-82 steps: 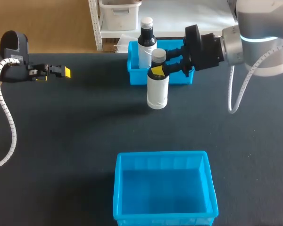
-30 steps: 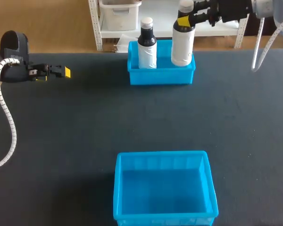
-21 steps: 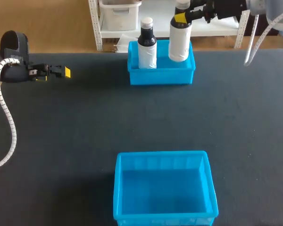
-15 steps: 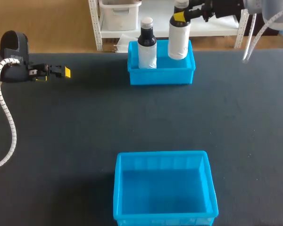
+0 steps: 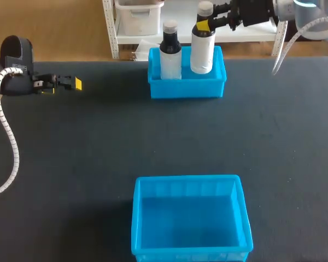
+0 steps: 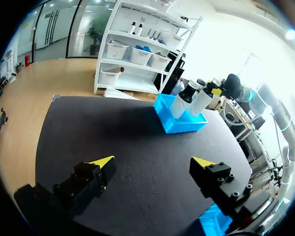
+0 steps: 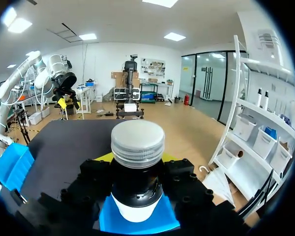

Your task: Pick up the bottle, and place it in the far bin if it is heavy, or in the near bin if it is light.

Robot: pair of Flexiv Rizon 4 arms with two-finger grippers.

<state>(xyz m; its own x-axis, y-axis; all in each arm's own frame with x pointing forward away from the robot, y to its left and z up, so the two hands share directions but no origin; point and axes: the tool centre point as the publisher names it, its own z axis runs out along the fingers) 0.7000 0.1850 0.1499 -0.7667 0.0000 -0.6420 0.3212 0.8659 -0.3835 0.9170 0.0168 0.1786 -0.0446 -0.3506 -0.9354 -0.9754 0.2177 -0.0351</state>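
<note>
My right gripper [image 5: 206,25] is shut on the black neck of a white bottle [image 5: 201,52] with a grey cap. The bottle hangs upright with its lower part inside the blue far bin [image 5: 187,88], on the bin's right side. I cannot tell whether it touches the bin floor. In the right wrist view the bottle cap [image 7: 137,141] sits between the fingers of the right gripper [image 7: 137,160], with the far bin [image 7: 137,220] under it. My left gripper [image 5: 72,83] stands open over the table's far left, and in its own view the left gripper [image 6: 152,162] holds nothing.
A second bottle [image 5: 170,53], with a black top and a white label, stands in the far bin's left side. The blue near bin [image 5: 191,184] sits at the table's front middle with nothing in it. Bare dark tabletop lies between the bins.
My right gripper carried the bottle from the table up over the far bin, then left and down inside the bin walls beside the other bottle. The left arm has not moved.
</note>
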